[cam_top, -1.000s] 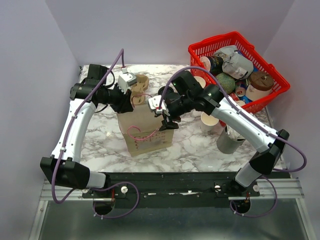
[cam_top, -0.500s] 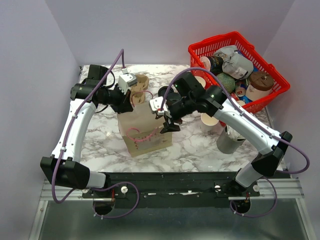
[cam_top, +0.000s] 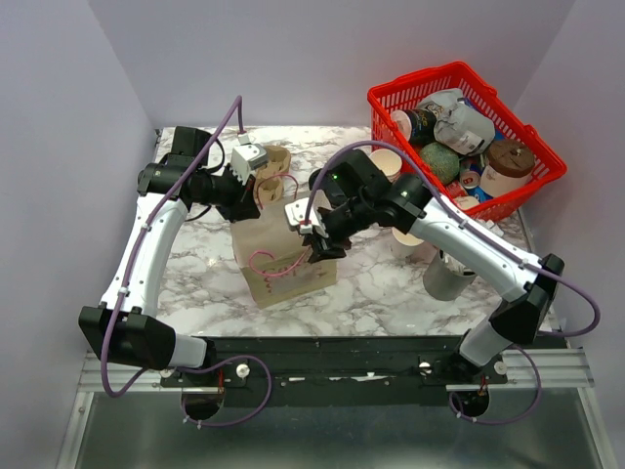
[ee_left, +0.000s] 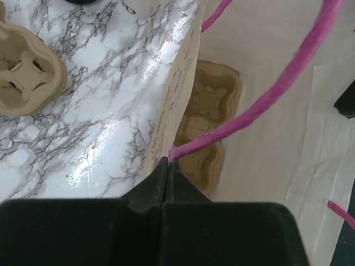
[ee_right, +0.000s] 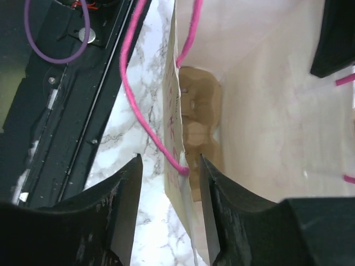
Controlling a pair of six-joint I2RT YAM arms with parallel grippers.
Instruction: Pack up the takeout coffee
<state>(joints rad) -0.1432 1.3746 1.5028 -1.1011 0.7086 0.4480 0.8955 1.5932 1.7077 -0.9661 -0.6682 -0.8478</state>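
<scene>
Opening the bag: left claw (ee_left: 168, 162) pinches the paper bag (cam_top: 289, 270) rim at mid-frame. Right claw (ee_right: 169, 162), spread, straddles the opposite rim and should probably close next.

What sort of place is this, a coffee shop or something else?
Probably a robot test cell, not a shop: plain lilac walls box in a marble-patterned tabletop, two white robot arms are mounted at its near edge, and a red plastic basket holds assorted groceries.

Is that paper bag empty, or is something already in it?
Not empty. Both wrist views look into the open bag, and a cardboard cup carrier lies at its bottom.
</scene>
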